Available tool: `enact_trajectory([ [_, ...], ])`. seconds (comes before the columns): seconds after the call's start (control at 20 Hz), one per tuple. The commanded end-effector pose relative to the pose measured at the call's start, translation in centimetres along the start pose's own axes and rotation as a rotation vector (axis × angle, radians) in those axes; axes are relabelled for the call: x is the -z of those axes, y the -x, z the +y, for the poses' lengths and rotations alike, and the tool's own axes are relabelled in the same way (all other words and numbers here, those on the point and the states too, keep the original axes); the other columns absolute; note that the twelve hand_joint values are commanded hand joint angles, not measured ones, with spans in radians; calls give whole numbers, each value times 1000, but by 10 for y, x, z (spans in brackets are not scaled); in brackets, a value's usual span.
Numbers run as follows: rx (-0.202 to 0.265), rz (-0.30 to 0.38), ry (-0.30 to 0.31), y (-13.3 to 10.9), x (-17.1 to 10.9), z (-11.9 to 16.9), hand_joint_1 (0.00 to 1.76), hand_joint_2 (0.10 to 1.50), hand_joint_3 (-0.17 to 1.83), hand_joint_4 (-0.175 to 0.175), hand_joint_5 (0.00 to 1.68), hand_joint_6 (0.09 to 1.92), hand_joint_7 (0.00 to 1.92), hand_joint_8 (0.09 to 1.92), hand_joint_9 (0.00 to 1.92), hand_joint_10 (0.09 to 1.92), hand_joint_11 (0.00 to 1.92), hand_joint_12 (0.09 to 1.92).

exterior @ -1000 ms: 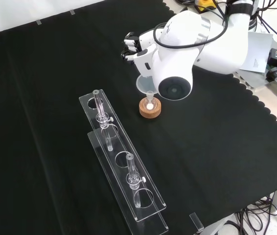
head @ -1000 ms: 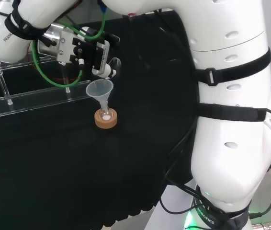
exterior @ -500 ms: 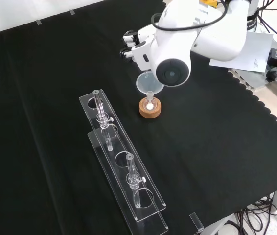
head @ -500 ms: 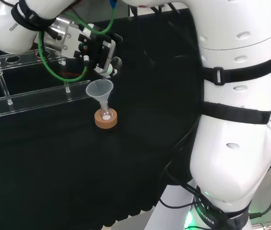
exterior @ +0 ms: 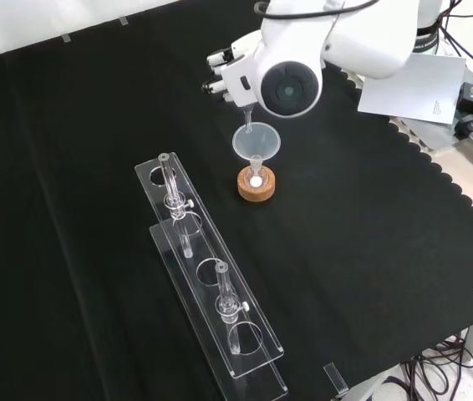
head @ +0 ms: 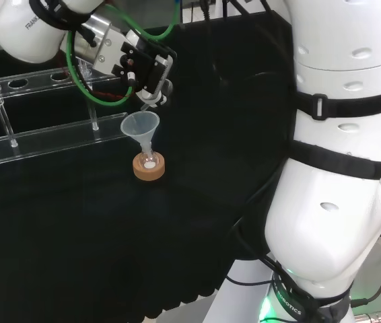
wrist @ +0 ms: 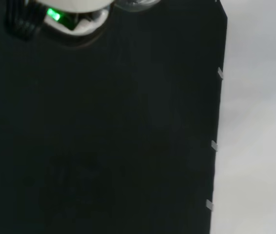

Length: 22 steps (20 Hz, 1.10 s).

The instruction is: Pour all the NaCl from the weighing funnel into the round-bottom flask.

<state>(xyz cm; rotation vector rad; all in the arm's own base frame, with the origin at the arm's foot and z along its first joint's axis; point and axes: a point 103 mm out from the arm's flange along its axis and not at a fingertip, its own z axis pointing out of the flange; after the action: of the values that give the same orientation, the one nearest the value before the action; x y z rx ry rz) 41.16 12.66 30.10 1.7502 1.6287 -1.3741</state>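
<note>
The hand (head: 145, 70) has tilted since a second ago: in the head view it still stands about as high above the clear funnel (head: 141, 125), and in the front view the arm's link with the round grey cap (exterior: 287, 86) has moved up and no longer covers the funnel. The hand's fingers are curled around a small clear piece, seemingly the weighing funnel (head: 159, 98), which points down toward the clear funnel's mouth. I cannot tell if it touches the rim. The clear funnel stands upright, wide mouth up, its stem going down into the round-bottom flask (exterior: 256, 180). The flask sits in a cork ring (head: 149, 167) on the black cloth (exterior: 370, 234), and something white shows at its middle. To the left in the front view lie two clear racks (exterior: 211, 288) with glass tubes.
</note>
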Motion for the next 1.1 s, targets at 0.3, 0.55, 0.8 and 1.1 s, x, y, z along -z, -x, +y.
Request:
enact_trajectory([
  [0.3,14,149,2,14,-18,7,1106,689,640,175,1206,785,494,642,951,291,834,1002],
  [0.55,19,237,18,18,-26,10,1106,691,639,175,1204,788,501,644,951,290,830,1005],
  [0.8,19,350,20,28,-36,16,1105,692,639,175,1203,790,507,646,952,290,828,1009],
  [1.1,38,437,23,35,-45,22,1105,692,638,175,1202,791,509,645,952,289,827,1011],
])
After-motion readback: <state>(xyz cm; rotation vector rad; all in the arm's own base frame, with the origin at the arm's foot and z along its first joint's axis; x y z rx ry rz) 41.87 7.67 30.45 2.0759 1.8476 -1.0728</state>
